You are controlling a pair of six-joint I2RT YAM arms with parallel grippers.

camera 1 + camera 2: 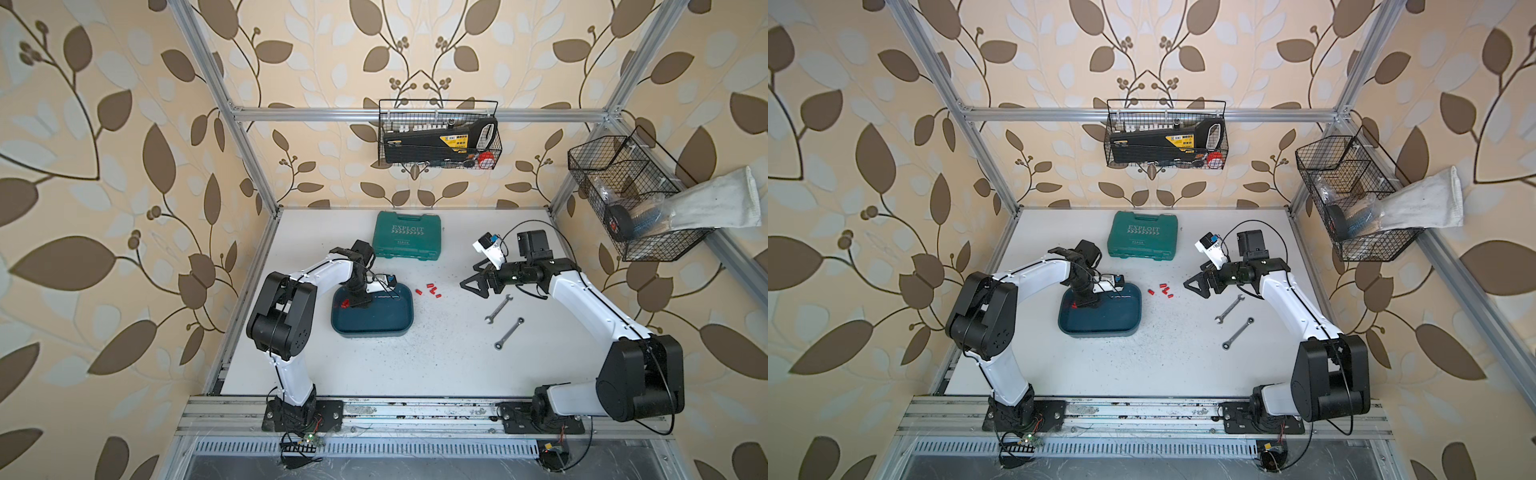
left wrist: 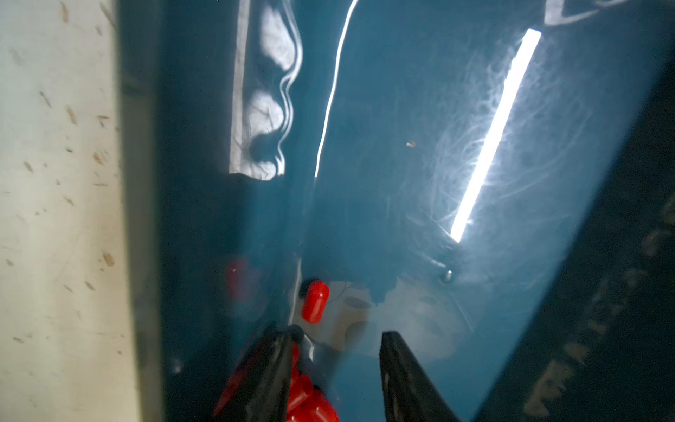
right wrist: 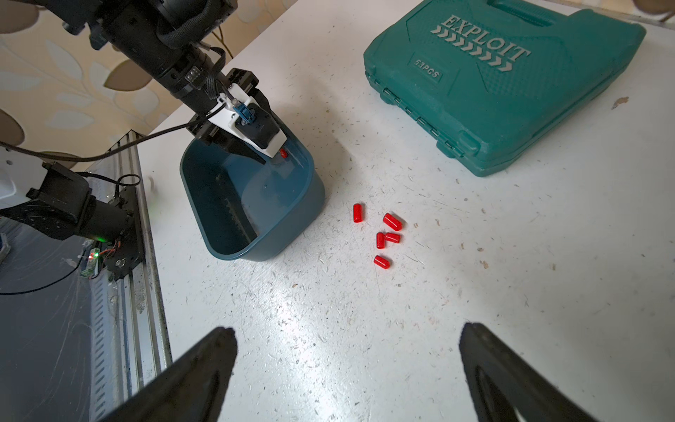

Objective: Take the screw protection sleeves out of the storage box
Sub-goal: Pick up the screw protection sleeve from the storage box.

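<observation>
Five screw protection sleeves [image 3: 380, 240] on worktop [image 1: 374, 374], 2 o'clock of storage box [image 1: 399, 320]. More inside box, 9 o'clock side: one loose sleeve [image 2: 316, 301], plus red cluster [image 2: 307, 400] cut off at frame edge, count unclear. Two wrenches [image 1: 498, 309], one green case [image 1: 407, 235]. Left pincer [image 2: 339, 334] half spread inside box, one finger [image 2: 270, 372] against cluster; grip unclear. Right pincer [image 3: 347, 329] spread wide, empty.

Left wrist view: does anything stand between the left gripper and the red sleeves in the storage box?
Nothing visible does. The left gripper is down inside the storage box, jaws apart; one sleeve lies on bare floor just past its tips, and a cluster of sleeves lies beside one finger, partly hidden by it.
</observation>
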